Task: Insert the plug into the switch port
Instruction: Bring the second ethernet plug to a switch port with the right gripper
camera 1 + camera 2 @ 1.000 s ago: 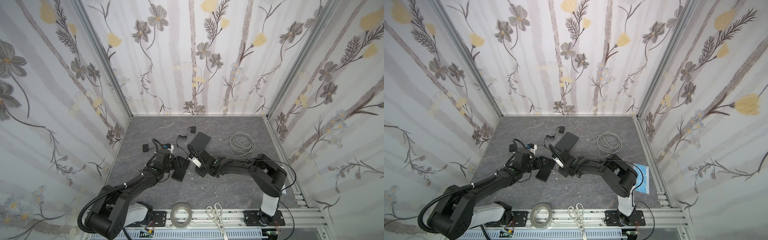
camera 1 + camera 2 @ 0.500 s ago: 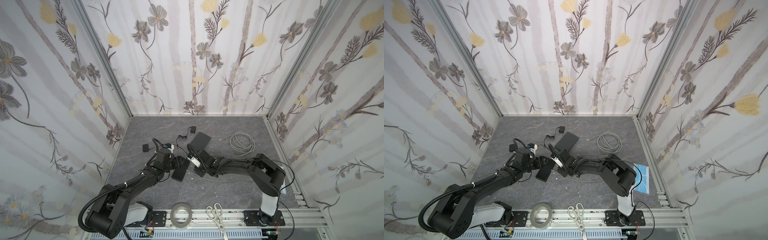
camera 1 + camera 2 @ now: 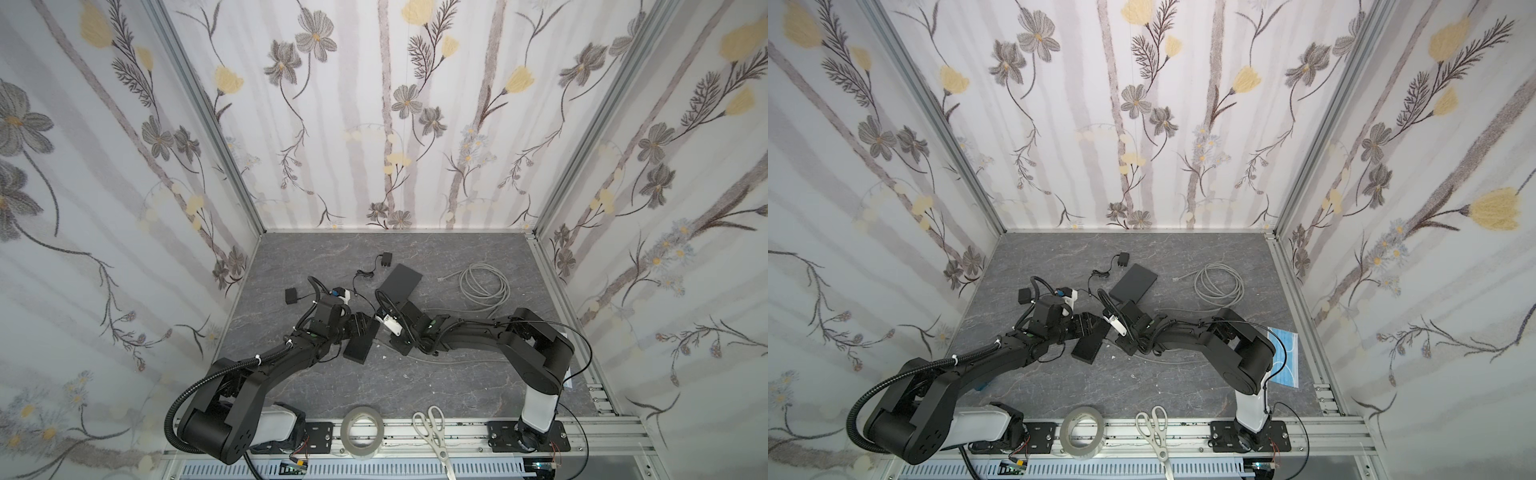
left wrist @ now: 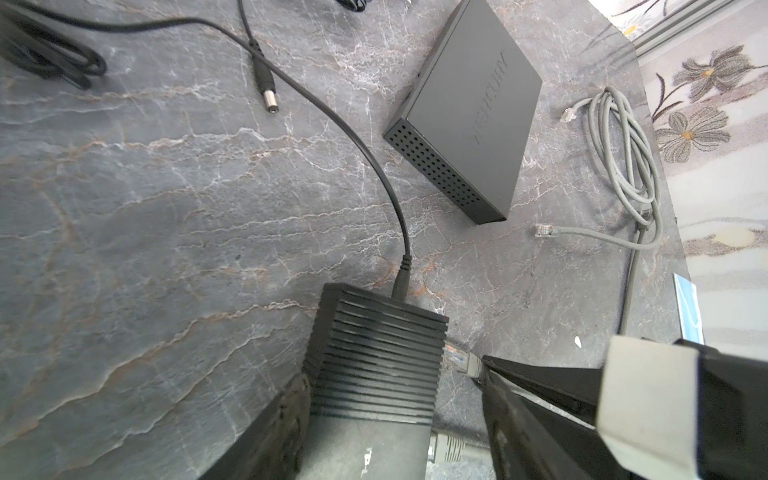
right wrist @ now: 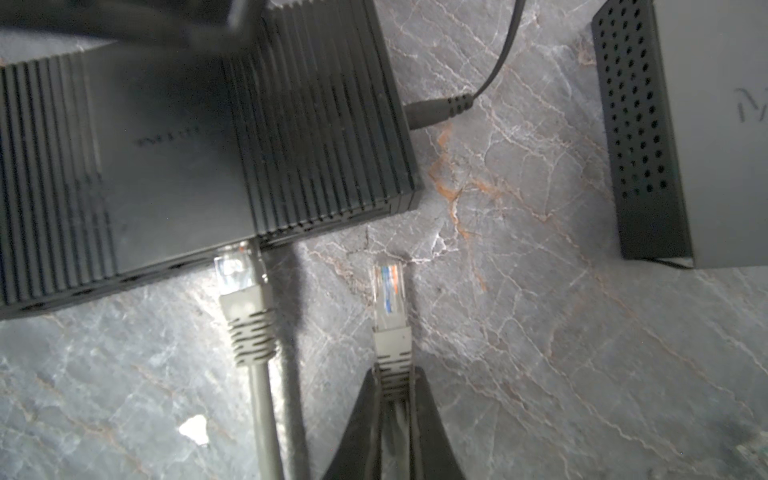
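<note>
- Floral-papered walls (image 3: 374, 124) box in a grey marble-look bench (image 3: 415, 374); both arms reach in low to meet near its middle.
- Switch (image 5: 187, 145): ribbed black box, flat on the bench at centre-left in both top views (image 3: 360, 347), port side facing the right arm.
- Left gripper (image 3: 357, 326): jaws set wide, straddling the switch across its narrow width. One finger (image 4: 282, 415) sits against the back side. Can't tell whether it is actually clamped.
- Right gripper (image 5: 392, 386): pinched tight on the grey boot of the plug (image 5: 388, 291), so the clear tip sticks out ahead of the fingers.
- The plug is not in. Its tip is just short of the switch's port face, with a sliver of bench showing between them, and it points at that face.
- Second grey plug (image 5: 237, 270) is seated in a port, just beside the held one and further from the power end.
- Black power lead (image 5: 440, 108) is plugged into the switch's short end.
- Dark grey perforated box (image 3: 400, 282) lies behind the grippers, apart from the switch.
- Coil of grey cable (image 3: 484, 284) is at back right, well apart from the switch.
- On the front rail are a tape roll (image 3: 362, 430) and scissors (image 3: 432, 432).
- Blue face mask (image 3: 1283, 357) lies at the right edge, by the right arm.
</note>
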`<state>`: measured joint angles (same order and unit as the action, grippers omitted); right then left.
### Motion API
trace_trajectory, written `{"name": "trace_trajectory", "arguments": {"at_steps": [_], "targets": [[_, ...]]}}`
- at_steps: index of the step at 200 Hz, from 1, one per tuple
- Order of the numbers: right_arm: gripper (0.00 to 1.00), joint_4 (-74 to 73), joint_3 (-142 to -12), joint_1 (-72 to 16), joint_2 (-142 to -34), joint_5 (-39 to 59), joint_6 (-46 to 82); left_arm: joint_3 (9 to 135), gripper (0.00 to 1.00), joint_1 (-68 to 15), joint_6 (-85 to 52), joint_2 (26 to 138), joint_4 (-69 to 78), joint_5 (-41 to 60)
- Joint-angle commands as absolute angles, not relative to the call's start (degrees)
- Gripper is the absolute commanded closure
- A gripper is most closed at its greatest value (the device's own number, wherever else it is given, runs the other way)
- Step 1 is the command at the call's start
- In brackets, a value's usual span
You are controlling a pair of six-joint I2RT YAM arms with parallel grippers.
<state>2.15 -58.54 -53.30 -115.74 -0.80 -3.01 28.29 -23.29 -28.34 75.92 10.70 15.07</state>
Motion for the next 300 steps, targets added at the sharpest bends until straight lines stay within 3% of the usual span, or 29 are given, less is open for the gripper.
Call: {"name": "trace_trajectory", "arguments": {"at_steps": [1, 300], "targets": [[0.97, 3.28, -57.86, -53.32, -115.0, -0.62, -2.4, 28.87, 0.33, -23.26, -28.39, 76.2, 11.68, 15.38], [0.99, -1.39, -54.23, -54.71, -108.47, 0.35, -2.92, 31.03, 0.32, -23.29, -29.53, 82.0, 12.64, 18.7]]}}
